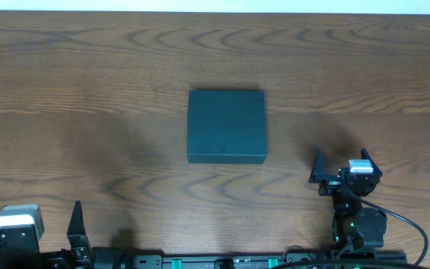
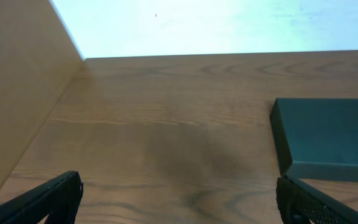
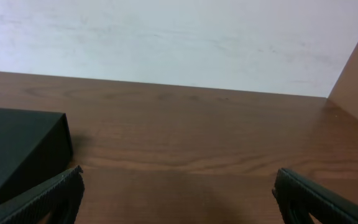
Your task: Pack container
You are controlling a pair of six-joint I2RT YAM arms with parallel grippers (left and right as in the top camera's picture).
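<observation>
Note left gripper point(image 2: 178, 183) spread wide, empty, at near-left desk point(image 1: 88, 90) corner. Note right gripper point(image 1: 342, 155) likewise spread, empty, by near edge right of centre. Find container point(image 1: 226, 125), closed, at desk centre, apart from both.

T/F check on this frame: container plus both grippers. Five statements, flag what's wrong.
1. The container lies flat on the table with its lid shut. True.
2. The right gripper is shut on the container. False: its jaws stand open, clear of the box, holding nothing.
3. The left gripper is open and empty. True.
4. In the left wrist view the container sits on the left side. False: it is on the right side, beyond the right-hand finger.
5. The container touches the table's far edge. False: bare wood shows all round it in the overhead view.
</observation>
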